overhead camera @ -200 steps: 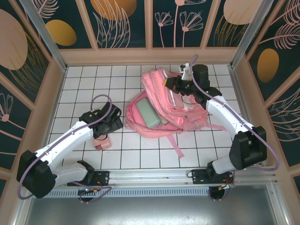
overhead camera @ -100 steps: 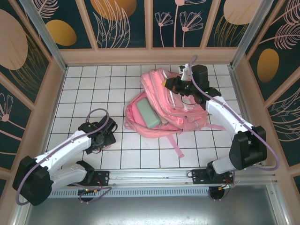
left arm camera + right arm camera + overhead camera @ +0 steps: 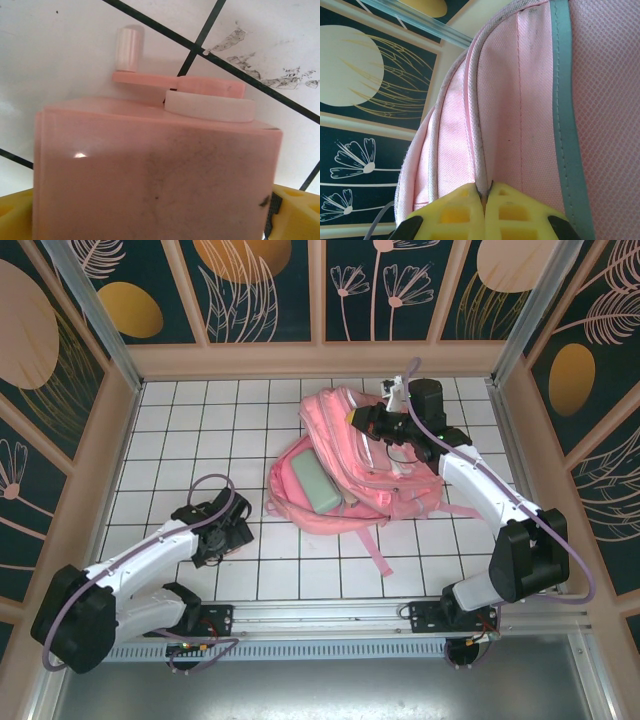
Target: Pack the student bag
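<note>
The left arm (image 3: 140, 560) is folding back toward 9 o'clock from its base, its forearm reaching out toward 2 o'clock. The left gripper (image 3: 222, 530) is pointing down with its yellow fingers (image 3: 15, 210) spread wide on either side of a pink box (image 3: 155, 170). Whether the pads are touching it is hard to tell.

The right arm (image 3: 480, 490) is bending at 3 o'clock and stretching toward 11 o'clock. The right gripper (image 3: 362, 418) is aiming toward 9 o'clock, its fingers (image 3: 455, 215) pinching a piped seam of the student bag (image 3: 520, 100).
</note>
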Motion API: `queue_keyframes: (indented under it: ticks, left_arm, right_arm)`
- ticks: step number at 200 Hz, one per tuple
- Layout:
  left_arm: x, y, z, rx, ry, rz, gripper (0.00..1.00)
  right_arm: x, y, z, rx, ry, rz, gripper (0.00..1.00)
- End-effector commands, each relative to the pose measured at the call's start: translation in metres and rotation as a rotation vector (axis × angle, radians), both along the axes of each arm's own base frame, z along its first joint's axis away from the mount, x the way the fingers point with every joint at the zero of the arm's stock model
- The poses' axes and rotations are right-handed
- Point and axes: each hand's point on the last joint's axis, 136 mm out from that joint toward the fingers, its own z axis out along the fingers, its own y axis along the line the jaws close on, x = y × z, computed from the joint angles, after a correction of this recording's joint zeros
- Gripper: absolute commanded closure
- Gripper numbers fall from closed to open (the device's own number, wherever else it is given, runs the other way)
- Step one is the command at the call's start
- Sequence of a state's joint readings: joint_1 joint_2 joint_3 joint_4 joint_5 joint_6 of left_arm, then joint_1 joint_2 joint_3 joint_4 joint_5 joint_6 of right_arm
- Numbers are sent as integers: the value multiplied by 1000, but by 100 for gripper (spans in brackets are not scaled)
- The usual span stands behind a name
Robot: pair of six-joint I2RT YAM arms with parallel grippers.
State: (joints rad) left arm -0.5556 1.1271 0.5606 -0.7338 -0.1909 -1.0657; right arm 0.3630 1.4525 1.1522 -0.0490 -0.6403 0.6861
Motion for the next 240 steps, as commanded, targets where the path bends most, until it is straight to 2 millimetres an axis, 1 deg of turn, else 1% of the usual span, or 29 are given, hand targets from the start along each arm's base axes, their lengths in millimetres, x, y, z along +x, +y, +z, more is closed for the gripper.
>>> queue_keyframes:
  ticks: [1,15,27,64,87,120,140,145,149,152,168,175,182,200,225,240]
  left_arm:
    - [3,0,0,-4,-19,5,8]
    - [6,0,7,-8,-38,11,12]
    - [10,-1,15,-18,-65,5,19]
    - [25,-9,42,-47,-134,-5,19]
    - [43,-23,66,-88,-182,-26,19]
    - [81,-59,110,-205,-294,-85,20]
    - [106,-86,136,-301,-367,-135,21]
    - [111,-93,138,-321,-377,-147,21]
    - [114,-98,137,-333,-378,-159,21]
    - [121,-105,148,-356,-405,-170,22]
    - [141,-129,165,-422,-460,-231,23]
    - [149,-138,167,-439,-467,-260,24]
    - [157,-147,174,-450,-489,-293,24]
    - [177,-162,180,-434,-515,-356,25]
    - [203,-185,180,-443,-528,-411,25]
    - [213,-203,177,-479,-520,-435,25]
  right_arm:
    - [-3,5,35,36,-135,24,100]
    - [-3,4,34,34,-134,23,100]
    - [-2,4,35,32,-135,21,100]
    - [0,4,34,30,-133,16,100]
    - [2,0,38,32,-140,4,100]
    - [6,-10,47,45,-148,-19,100]
    - [7,-17,53,53,-153,-33,100]
    - [7,-18,54,53,-153,-35,100]
    - [7,-19,55,53,-154,-36,100]
    - [7,-20,56,54,-155,-38,100]
    - [7,-23,58,55,-155,-45,100]
    - [6,-24,60,56,-158,-46,100]
    - [6,-25,61,56,-157,-48,100]
    - [5,-28,64,57,-160,-51,100]
    - [4,-30,67,56,-161,-56,100]
    - [4,-31,67,56,-159,-57,100]
